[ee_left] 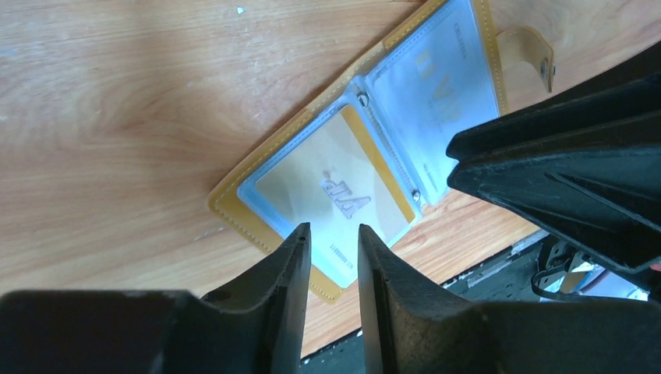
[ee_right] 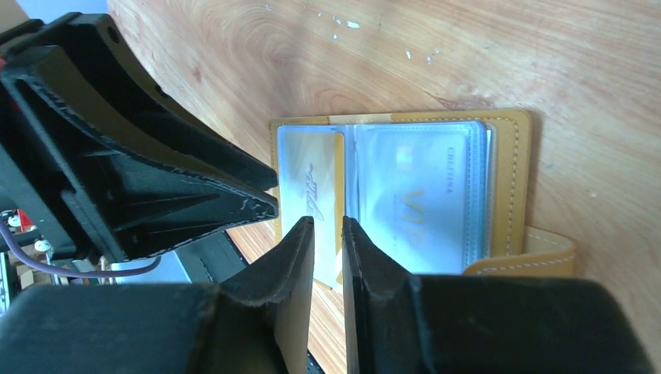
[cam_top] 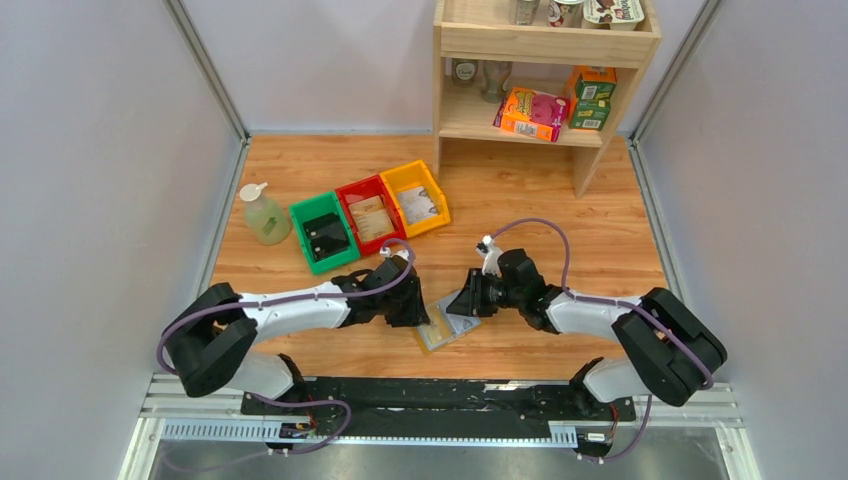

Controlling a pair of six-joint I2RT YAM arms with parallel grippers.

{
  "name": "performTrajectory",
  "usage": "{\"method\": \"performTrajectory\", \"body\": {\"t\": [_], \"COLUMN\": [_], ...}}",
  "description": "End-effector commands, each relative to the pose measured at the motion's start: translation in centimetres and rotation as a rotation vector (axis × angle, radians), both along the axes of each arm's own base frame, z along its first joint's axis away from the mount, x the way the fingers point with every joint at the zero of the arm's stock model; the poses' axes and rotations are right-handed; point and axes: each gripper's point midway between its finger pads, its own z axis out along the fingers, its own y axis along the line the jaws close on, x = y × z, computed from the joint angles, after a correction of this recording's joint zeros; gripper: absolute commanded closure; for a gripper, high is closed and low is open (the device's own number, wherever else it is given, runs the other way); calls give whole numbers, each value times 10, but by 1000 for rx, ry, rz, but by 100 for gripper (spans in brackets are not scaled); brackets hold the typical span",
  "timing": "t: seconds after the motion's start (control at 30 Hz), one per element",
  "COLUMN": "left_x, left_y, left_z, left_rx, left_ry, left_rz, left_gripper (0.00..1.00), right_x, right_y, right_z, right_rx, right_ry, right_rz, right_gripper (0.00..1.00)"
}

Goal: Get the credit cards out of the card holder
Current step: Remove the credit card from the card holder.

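Observation:
The card holder (cam_top: pixel 447 326) lies open and flat on the wooden table near its front edge, mustard-yellow with clear pockets (ee_left: pixel 234 210) (ee_right: pixel 513 167). One of the credit cards, gold and white (ee_left: pixel 337 183) (ee_right: pixel 313 187), sits in one pocket. A pale one (ee_left: pixel 436 97) (ee_right: pixel 417 191) fills the other pocket. My left gripper (cam_top: pixel 418 310) (ee_left: pixel 334 234) hovers over the gold card's end, open by a narrow gap, gripping nothing. From the other side my right gripper (cam_top: pixel 464 300) (ee_right: pixel 328 226) faces it, also slightly open and holding nothing.
Green (cam_top: pixel 303 222), red (cam_top: pixel 348 203) and yellow (cam_top: pixel 396 180) bins stand in a row behind the arms, beside a pale green pump bottle (cam_top: pixel 264 216). A wooden shelf (cam_top: pixel 545 45) with boxes stands at the back right. The black base rail (cam_top: pixel 440 395) runs just past the table's front edge.

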Motion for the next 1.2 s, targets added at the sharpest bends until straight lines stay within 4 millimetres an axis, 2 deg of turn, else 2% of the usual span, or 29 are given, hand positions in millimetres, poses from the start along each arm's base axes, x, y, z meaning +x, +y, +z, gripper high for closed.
{"method": "performTrajectory", "body": {"t": [0.0,0.23,0.37,0.6,0.83,0.97,1.17], "left_x": [-4,-11,-11,-18,-18,-19,-19], "left_y": [17,19,20,32,33,32,33], "left_z": [5,-19,-29,-52,-58,-59,-61], "left_rx": [58,86,121,198,216,213,221], "left_ry": [-23,36,53,101,114,117,118], "left_rz": [6,-2,-7,-3,-7,-11,-14], "left_gripper": [63,65,75,100,100,100,100], "right_x": [9,9,9,7,3,0,3], "right_y": [9,17,16,10,11,15,15], "right_z": [5,2,-8,-22,-22,-19,-3], "right_rx": [-8,-18,-44,-91,-84,-39,79], "right_ry": [-43,-36,-14,22,35,44,33], "right_rz": [11,33,27,11,27,45,47], "right_gripper": [77,74,71,66,69,76,87]}}
